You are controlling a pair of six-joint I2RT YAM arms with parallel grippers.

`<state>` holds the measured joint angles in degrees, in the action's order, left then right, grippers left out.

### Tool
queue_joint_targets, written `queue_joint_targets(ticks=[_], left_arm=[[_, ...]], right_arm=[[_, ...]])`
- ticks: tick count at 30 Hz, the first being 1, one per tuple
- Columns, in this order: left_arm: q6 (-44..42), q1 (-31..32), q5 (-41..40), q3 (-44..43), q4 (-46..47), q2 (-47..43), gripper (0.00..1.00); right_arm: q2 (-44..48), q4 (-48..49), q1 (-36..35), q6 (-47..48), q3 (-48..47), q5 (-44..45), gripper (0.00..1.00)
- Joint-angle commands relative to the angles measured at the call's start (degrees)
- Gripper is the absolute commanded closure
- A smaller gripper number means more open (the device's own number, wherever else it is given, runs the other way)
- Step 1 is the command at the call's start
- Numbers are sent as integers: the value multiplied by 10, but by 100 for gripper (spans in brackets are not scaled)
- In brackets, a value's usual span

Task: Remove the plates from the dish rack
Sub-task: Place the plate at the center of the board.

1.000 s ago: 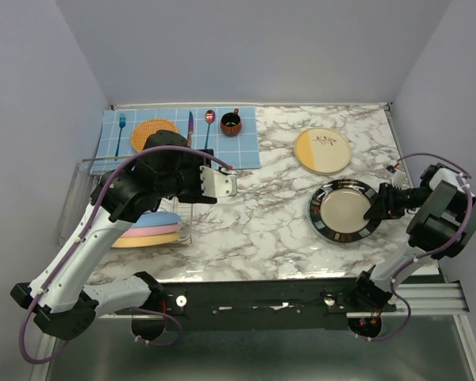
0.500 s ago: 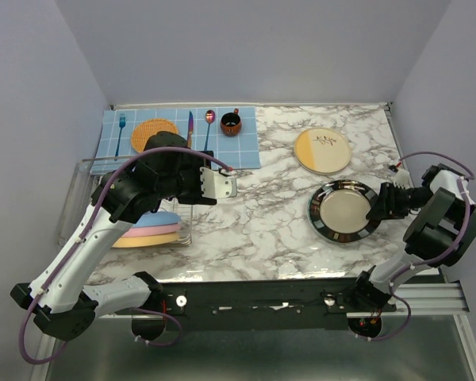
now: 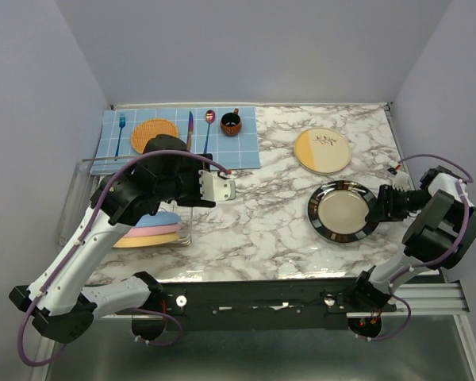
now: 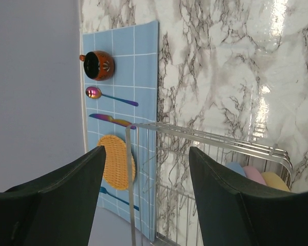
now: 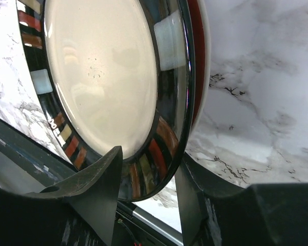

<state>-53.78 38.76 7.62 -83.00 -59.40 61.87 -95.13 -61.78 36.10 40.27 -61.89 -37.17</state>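
Observation:
The silver wire dish rack stands at the left and holds a blue plate, a pink plate and a yellow-orange plate, stacked leaning. My left gripper is open and empty, above the rack's far right end; the left wrist view shows the rack between its jaws. The black-rimmed beige plate lies at the right on a red-and-white plate. My right gripper is part open at its right rim. The cream-and-yellow plate lies behind it.
A blue checked placemat at the back left carries an orange woven disc, a dark red cup, a fork, a knife and a spoon. The table's right edge runs just beyond my right gripper.
The black-rimmed plate has shifted slightly left and settled flatter, with my right gripper still at its rim. My left gripper has barely moved.

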Motion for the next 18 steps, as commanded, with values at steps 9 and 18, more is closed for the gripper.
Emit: queue_joint_targets(ticks=[9,18], left_arm=[[-3,3,15,19,-5,-16,26],[-6,3,10,30,-5,-24,26]], right_arm=[[28,31,-3,-9,36,17,47],[26,29,-3,-17,10,38,47]])
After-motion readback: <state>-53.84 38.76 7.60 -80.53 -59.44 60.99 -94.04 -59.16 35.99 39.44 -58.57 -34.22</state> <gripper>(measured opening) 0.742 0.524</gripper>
